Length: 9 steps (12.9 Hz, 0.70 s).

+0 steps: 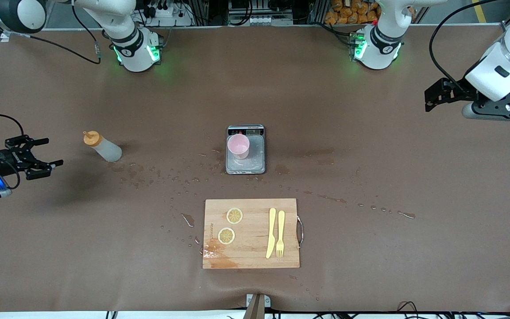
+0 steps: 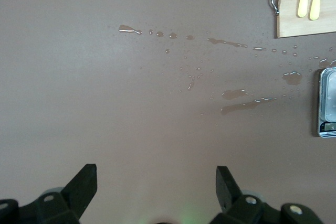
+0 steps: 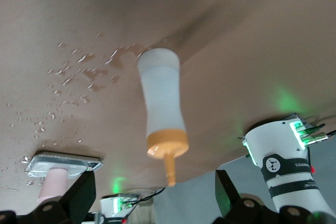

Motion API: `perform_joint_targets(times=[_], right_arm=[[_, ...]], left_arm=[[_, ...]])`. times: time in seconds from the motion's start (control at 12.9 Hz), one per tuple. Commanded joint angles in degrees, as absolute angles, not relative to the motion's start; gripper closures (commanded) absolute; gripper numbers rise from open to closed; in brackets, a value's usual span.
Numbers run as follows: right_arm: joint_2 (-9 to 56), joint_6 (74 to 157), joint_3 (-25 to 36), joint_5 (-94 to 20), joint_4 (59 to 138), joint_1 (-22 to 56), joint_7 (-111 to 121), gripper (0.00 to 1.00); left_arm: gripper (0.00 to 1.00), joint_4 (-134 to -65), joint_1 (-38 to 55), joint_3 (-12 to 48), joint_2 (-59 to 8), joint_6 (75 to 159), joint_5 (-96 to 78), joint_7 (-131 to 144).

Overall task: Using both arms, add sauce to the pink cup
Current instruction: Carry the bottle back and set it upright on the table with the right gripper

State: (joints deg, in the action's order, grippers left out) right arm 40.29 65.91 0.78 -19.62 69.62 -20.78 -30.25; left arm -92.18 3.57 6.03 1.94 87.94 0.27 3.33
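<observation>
Front view, read from the right arm's end of the surface (image 1: 370, 155) to the left arm's end. The right gripper (image 1: 44, 153) hangs low over the brown surface at the right arm's end, its fingers spread and holding nothing, with its open side turned toward the sauce (image 1: 103, 147). The sauce, a translucent whitish squeeze bottle with an orange nozzle cap, stands upright on the surface near that gripper and apart from it; in the right wrist view the sauce (image 3: 161, 116) shows between the spread fingers (image 3: 81, 195), with no contact. Small water drops (image 1: 157, 175) lie scattered on the surface between the sauce and the middle. At the middle a small grey scale (image 1: 245, 150) rests flat, and the pink cup (image 1: 239, 146) stands upright on its tray, toward the corner nearest the display. Nearer to the front camera lies a wooden cutting board (image 1: 251, 233) with a metal handle; on it are two lemon slices (image 1: 234, 215) and, side by side, a yellow plastic knife (image 1: 271, 232) and fork (image 1: 280, 233). The left gripper (image 1: 434, 95) waits above the left arm's end of the surface, well apart from the cup; the left wrist view shows its fingers (image 2: 84, 184) spread over bare, wet-streaked surface.
</observation>
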Motion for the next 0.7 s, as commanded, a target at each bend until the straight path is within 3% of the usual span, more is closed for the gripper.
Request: perform_joint_targets(times=[0.0, 0.31, 0.62], right_arm=[[34.6, 65.0, 0.7, -15.7, 69.3, -16.1, -25.0, 0.00], [28.1, 66.3, 0.7, -14.9, 69.2, -9.9, -23.6, 0.00], [20.2, 76.6, 0.9, -8.4, 70.8, -3.7, -18.8, 0.00]], left_arm=[[0.00, -90.9, 3.6, 6.2, 1.2, 87.2, 0.4, 3.1], [0.00, -90.8, 3.3, 6.2, 1.2, 87.2, 0.4, 3.0], [0.00, -90.8, 3.2, 6.2, 1.2, 87.2, 0.4, 3.0]])
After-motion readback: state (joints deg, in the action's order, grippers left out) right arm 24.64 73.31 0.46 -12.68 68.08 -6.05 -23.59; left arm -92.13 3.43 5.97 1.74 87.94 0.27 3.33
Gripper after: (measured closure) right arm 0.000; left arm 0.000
